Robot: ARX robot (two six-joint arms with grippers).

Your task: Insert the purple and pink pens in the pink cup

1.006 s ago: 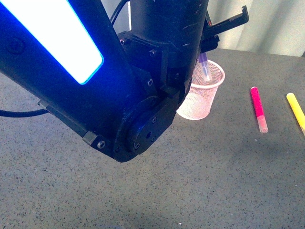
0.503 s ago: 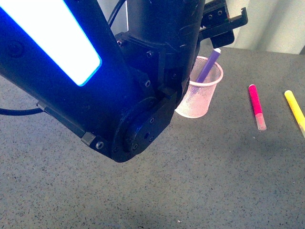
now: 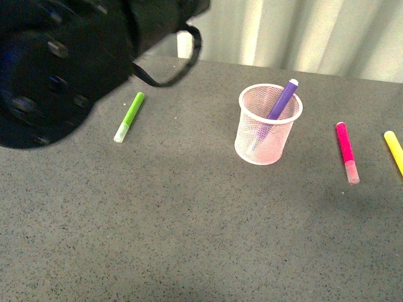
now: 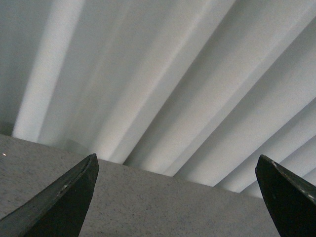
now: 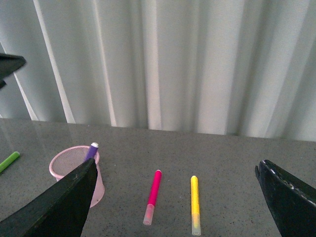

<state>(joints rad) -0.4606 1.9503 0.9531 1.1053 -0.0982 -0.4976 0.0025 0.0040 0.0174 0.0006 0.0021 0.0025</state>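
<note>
**Purple pen in the cup, pink pen lying out on the surface**

The purple pen (image 3: pixel 281 100) stands leaning inside the pink cup (image 3: pixel 280 141), with its end poking up past the rim. The pink pen (image 3: pixel 344 146) is not in the cup. It lies flat on the grey speckled surface (image 3: pixel 189 220) to the right of the cup, clear of it, with its clear cap toward the robot.

The right jaws are spread wide and hold nothing; their two dark fingertips (image 5: pixel 64 202) frame the wrist view. The pink pen lies out ahead of these jaws, in line with the gap between them and well apart from them. A yellow marker (image 3: pixel 393 150) lies beside it on the side away from the cup. The cup is also ahead of the right jaws, partly hidden behind one fingertip.

The left jaws are likewise wide open and empty. They are tilted up toward a pale pleated curtain (image 4: pixel 173 74), with only the far strip of the surface ahead of them. The left arm (image 3: pixel 56 63) looms dark and blurred in the upper left of the front view, and a black cable (image 3: pixel 179 72) loops off it. A lime-green marker (image 3: pixel 130 116) lies on the surface near that arm, well apart from the cup.
</note>
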